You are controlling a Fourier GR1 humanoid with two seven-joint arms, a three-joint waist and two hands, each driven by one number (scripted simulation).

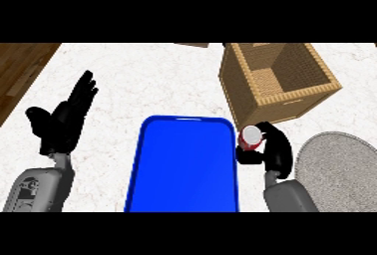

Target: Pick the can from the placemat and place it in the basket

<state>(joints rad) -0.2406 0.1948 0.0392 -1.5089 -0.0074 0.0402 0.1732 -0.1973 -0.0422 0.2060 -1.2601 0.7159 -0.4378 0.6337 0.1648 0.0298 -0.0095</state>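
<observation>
- The can is small, with a red body and a pale, whitish round top facing up; it shows right of centre in the frame, just off the right edge of the blue tray and below the basket's near corner.
- The right hand grasps the can: its black fingers curl round the red side, hiding much of the body, with the top left in sight.
- The grey right forearm rises from the lower right of the frame.
- The tray is a bright blue rounded rectangle lying in the lower centre on the white marbled surface.
- The basket is a woven tan box, open at the top, in the upper right; the can is outside it.
- The grey round placemat lies at the right edge, just beside the right forearm.
- The left hand rests at the left of the frame, released, fingers straight and pointing up, holding nothing.
- A wooden strip shows in the upper left corner.
</observation>
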